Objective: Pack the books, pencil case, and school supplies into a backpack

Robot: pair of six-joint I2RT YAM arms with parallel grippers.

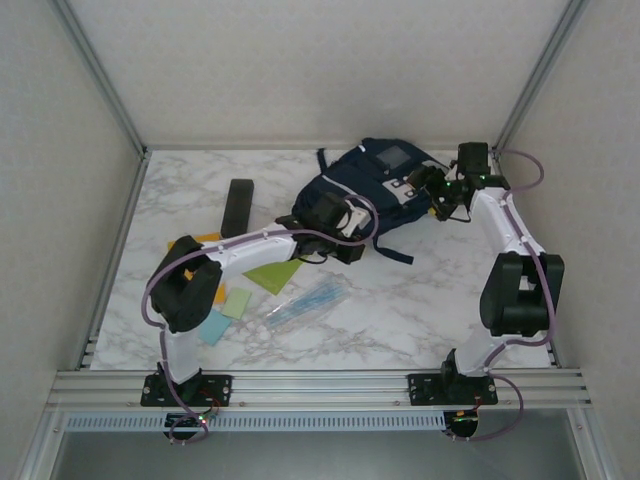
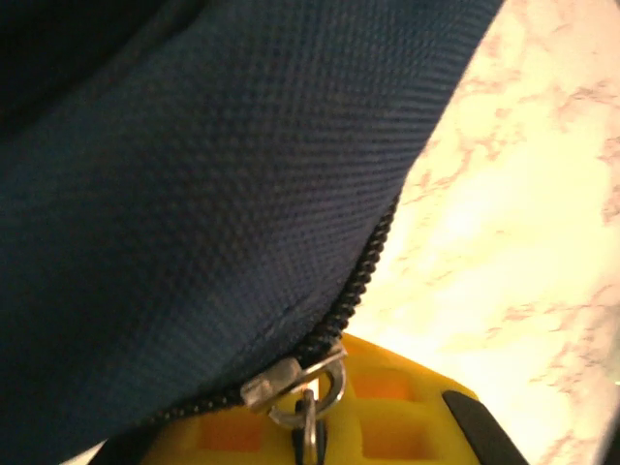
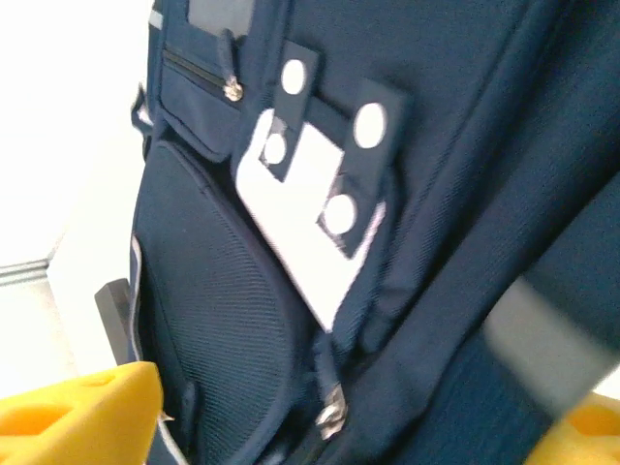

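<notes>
Navy-blue fabric catches the eye first: a large backpack with a grey square patch lies flat toward the far side of the white marble-patterned table, and both arms reach to it. The left claw is at the bag's near-left end, closed narrow. From its wrist camera I see the small metal zipper pull hanging off the black zip, its tab disappearing down between the yellow pads, so it is pinched there. The right claw is just beside the bag's right edge with its jaws wide. Its yellow fingers sit far apart at the two lower corners of its wrist view. Between them is the bag's front, with a white label carrying round white snaps and a mesh-textured pocket; I can't tell whether the fingers touch the fabric. Everything else lies out on the table, left of the bag and nearer than it. A thin lime-green notebook is partly under the left arm, and an orange-yellow booklet peeks out beside the arm's elbow. A pale green pad and a pale blue pad lie just beside each other, with a clear pouch of bluish contents to their right. A long black case lies farther back.
</notes>
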